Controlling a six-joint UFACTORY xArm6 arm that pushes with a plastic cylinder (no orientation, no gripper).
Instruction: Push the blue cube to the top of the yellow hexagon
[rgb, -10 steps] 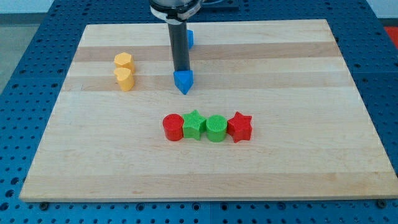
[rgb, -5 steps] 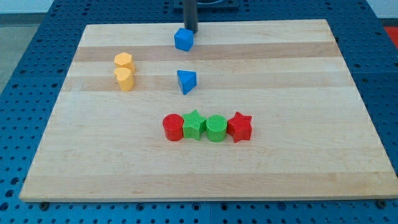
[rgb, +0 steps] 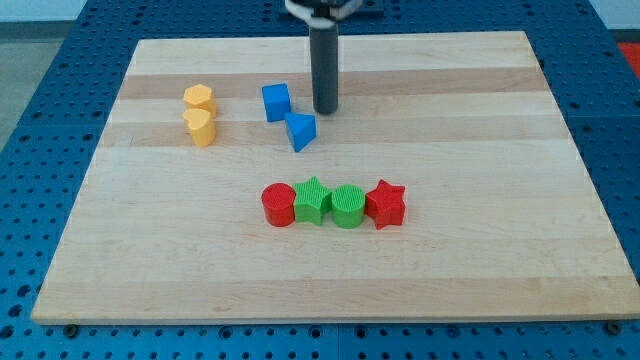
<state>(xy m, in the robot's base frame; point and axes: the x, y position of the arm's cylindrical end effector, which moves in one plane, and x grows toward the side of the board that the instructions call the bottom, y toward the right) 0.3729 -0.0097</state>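
Observation:
The blue cube (rgb: 276, 102) sits on the wooden board, right of the yellow hexagon (rgb: 198, 98) and level with it. A yellow heart-like block (rgb: 201, 127) touches the hexagon from below. A blue triangular block (rgb: 300, 131) lies just below and right of the cube, close to it. My tip (rgb: 324, 110) stands to the right of the cube, a short gap away, and just above the blue triangle.
A row of blocks lies in the board's middle: red cylinder (rgb: 278, 205), green star (rgb: 313, 201), green cylinder (rgb: 347, 206), red star (rgb: 386, 204). The board (rgb: 480, 260) is edged by a blue perforated table.
The blue cube has moved down and left from near the top edge to beside the hexagon's right. My tip moved from the top edge down to the cube's right.

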